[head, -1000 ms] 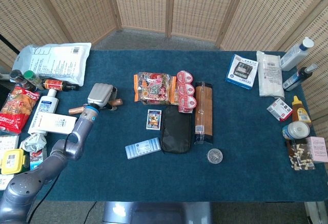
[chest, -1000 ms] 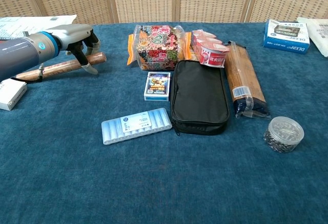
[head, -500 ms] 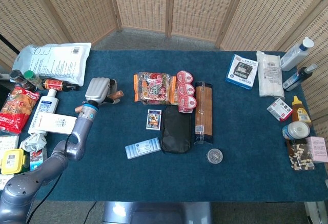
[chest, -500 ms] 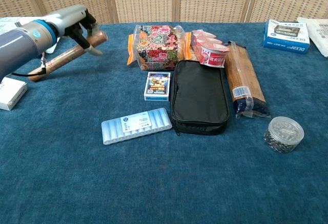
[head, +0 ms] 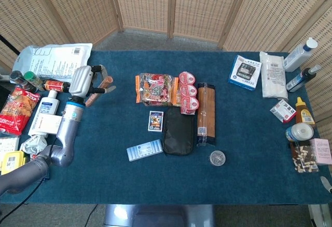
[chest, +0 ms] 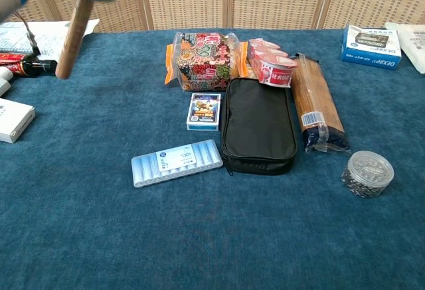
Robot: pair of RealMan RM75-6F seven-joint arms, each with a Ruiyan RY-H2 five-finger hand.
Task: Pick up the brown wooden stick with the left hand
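Over the table's left end, the left hand (head: 84,79) grips the brown wooden stick (chest: 74,21) near its top, clear of the blue cloth (head: 249,133), tilted steeply. Further right lie a snack bag (head: 154,89), black pouch (chest: 257,131) and blue box (head: 244,73). Neither view shows the right hand.

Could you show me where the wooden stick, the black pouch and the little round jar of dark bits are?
brown wooden stick (chest: 72,31), chest view, middle of its shaft, lifted off the table.
black pouch (chest: 258,126), chest view, centre of its top face.
round clear jar (chest: 367,172), chest view, its lid.
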